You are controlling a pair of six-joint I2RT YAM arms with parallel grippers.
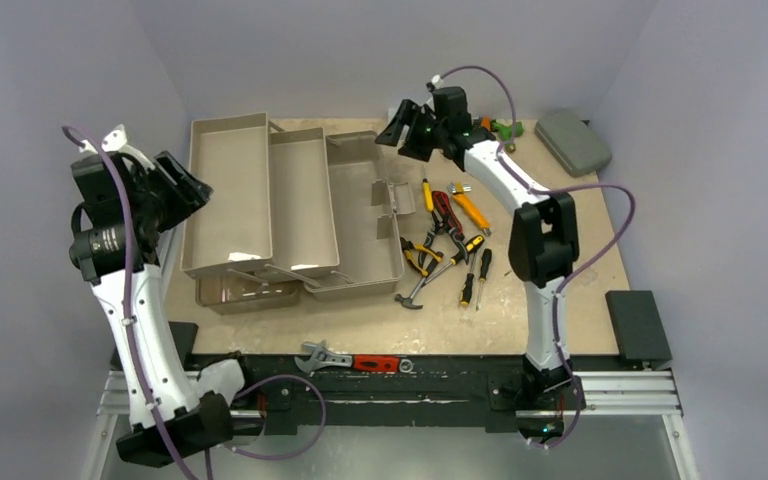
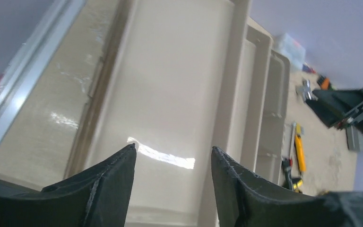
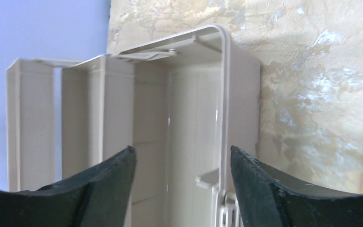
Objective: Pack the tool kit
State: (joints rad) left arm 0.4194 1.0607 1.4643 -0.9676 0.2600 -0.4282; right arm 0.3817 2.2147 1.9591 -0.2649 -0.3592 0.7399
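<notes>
A large beige-tan plastic toolbox point(image 1: 300, 210) lies open on the left half of the pale wooden table point(image 1: 580, 240), its fold-out trays stepped out to its left side, all of them bare inside. The left gripper point(image 1: 192, 185) hangs just off the toolbox's left edge, beside the outermost tray point(image 1: 228, 190); in the left wrist view its black fingers point(image 2: 108, 189) stand spread apart, nothing between them, above that tray's glossy floor point(image 2: 170, 94). The right gripper point(image 1: 401, 127) hovers at the toolbox's far right corner, likewise spread and holding nothing, and the right wrist view looks along the toolbox's end wall point(image 3: 198, 118) between the two fingers point(image 3: 264, 194).

Just right of the toolbox lies a loose cluster of small hand tools point(image 1: 448, 240): a hammer with a grey handle point(image 1: 425, 285), two black-and-yellow screwdrivers point(image 1: 470, 282), and an orange-handled tool point(image 1: 470, 210). A red-handled adjustable wrench point(image 1: 355, 361) rests near the toolbox's front side, at the table's near edge. A small flat grey-green case point(image 1: 572, 140) sits well to the toolbox's right, at the table's far corner
</notes>
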